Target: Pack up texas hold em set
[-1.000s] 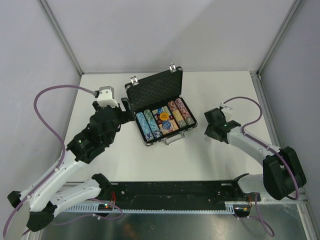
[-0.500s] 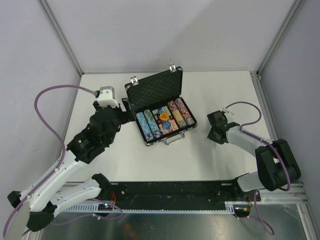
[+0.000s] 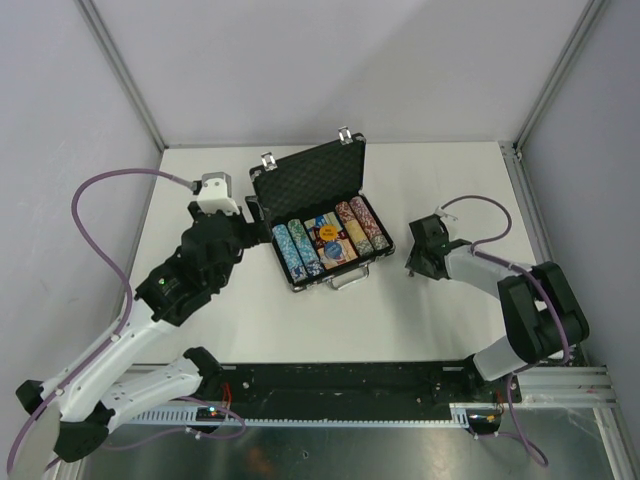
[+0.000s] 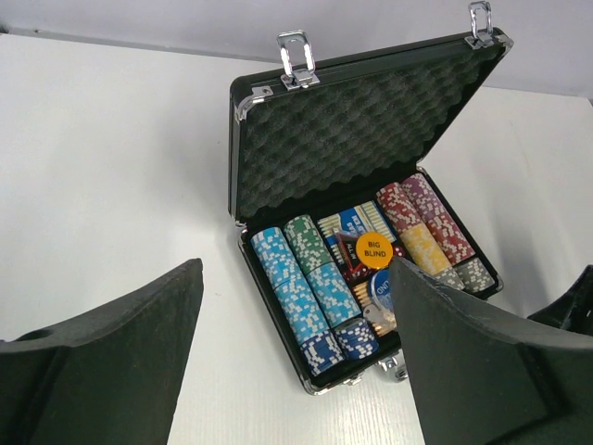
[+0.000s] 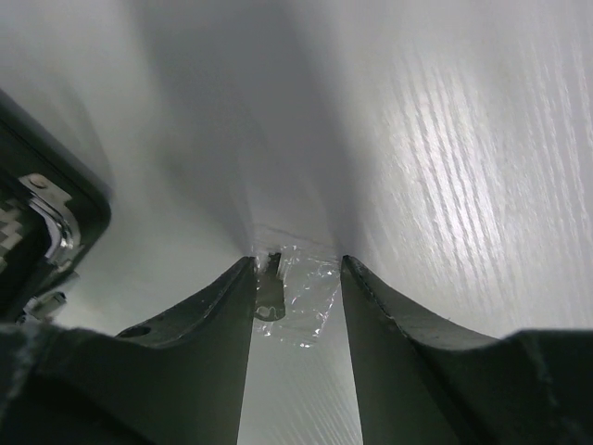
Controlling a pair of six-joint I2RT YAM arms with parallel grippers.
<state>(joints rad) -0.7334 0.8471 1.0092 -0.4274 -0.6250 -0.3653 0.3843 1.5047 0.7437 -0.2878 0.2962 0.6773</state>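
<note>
Briefcase of the poker set sits open mid-counter, its long axis running 8 to 2 o'clock, with the foam lid standing up along the far side. We count one case, four rows of chips, two clasps on the lid and one orange button. Our left hand hangs wide and empty at the case's 9 o'clock, just beside the lid's end, so it looks the nearer for swinging the lid down. Our right hand, at 3 o'clock and low on the counter, is half spread around a small clear scrap; whether it pinches it we cannot tell.
</note>
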